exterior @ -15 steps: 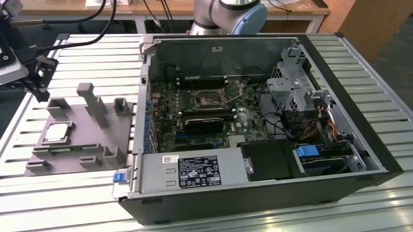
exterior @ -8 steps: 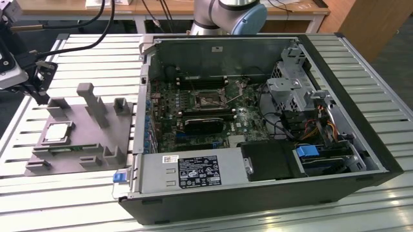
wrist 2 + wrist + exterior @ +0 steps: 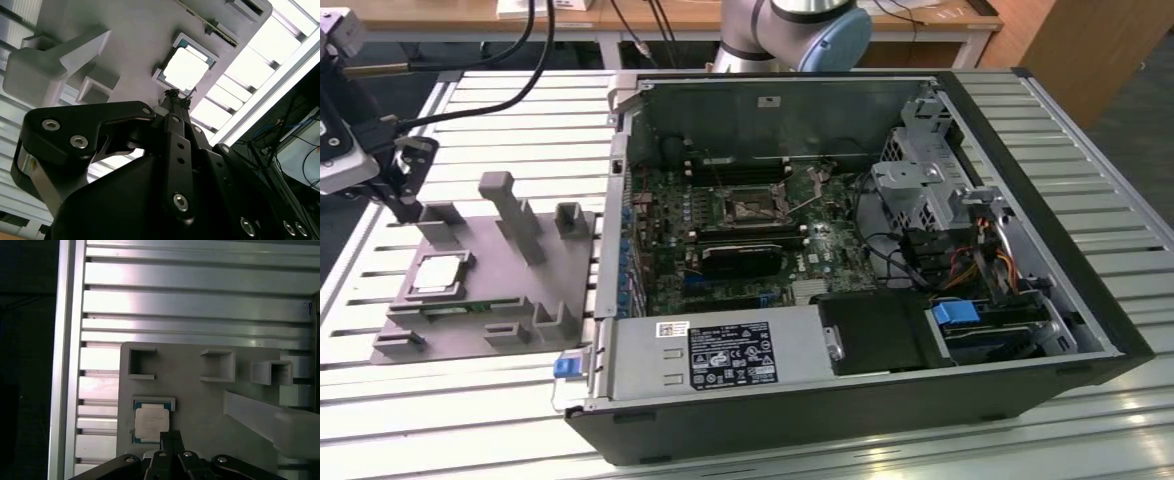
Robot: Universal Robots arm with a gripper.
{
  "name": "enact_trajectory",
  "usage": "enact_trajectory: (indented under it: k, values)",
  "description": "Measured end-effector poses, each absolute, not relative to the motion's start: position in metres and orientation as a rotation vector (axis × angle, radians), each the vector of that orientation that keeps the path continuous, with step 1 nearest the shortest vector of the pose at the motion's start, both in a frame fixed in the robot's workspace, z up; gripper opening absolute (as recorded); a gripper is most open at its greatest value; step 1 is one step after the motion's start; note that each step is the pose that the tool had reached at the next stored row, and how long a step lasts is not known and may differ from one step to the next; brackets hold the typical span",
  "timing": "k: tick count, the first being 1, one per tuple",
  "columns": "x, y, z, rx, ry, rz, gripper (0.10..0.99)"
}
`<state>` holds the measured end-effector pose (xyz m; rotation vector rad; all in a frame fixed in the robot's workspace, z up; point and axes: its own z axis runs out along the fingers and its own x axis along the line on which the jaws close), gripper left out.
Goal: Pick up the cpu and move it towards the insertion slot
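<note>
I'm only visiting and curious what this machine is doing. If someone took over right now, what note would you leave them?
Gripper: shut, carrying no chip, and hanging over the grey tray close to the cpu. Whether it touches the cpu cannot be told.
Cpu: lies flat in its tray pocket, at the exterior view's left of the open computer case.
Insertion slot: on the board inside the case.
Done: gripper is at the cpu.
Left: cpu not lifted, nor moved towards the slot.

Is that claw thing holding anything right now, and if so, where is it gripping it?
Nothing is held. The gripper hangs above the cpu with its fingertips closed on nothing, and the cpu lies flat in its pocket of the grey tray.
</note>
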<state>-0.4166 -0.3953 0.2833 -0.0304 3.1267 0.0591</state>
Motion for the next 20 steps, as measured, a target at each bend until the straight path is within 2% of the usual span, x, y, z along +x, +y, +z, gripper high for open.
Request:
enact_trajectory:
  k: [20]
  values:
    - [-0.429, -0.395, 0.26, -0.03, 3.121, 0.059, 0.102]
